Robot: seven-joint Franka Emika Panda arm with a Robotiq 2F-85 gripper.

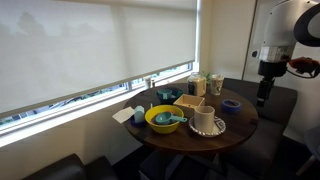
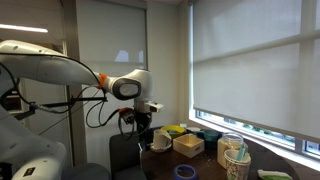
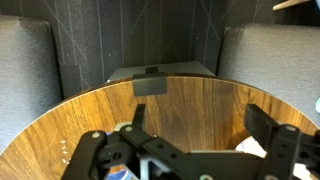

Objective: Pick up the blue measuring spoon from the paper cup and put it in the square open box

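The square open box (image 1: 192,103) is low and tan and sits mid-table; it also shows in an exterior view (image 2: 188,146). A paper cup stands behind it near the window, and shows at the table's near side in an exterior view (image 2: 236,160). The blue measuring spoon is too small to make out. My gripper (image 1: 264,97) hangs open and empty above the table's edge, away from the cup and box. In the wrist view my gripper (image 3: 200,125) has its fingers spread wide over bare round wooden table (image 3: 190,110).
A yellow bowl (image 1: 163,119) holds teal items. A white mug (image 1: 204,119) stands on a plate. A blue dish (image 1: 231,104), a teal bowl (image 1: 167,96) and a white napkin (image 1: 128,115) also lie on the table. Dark chairs (image 3: 35,60) ring it.
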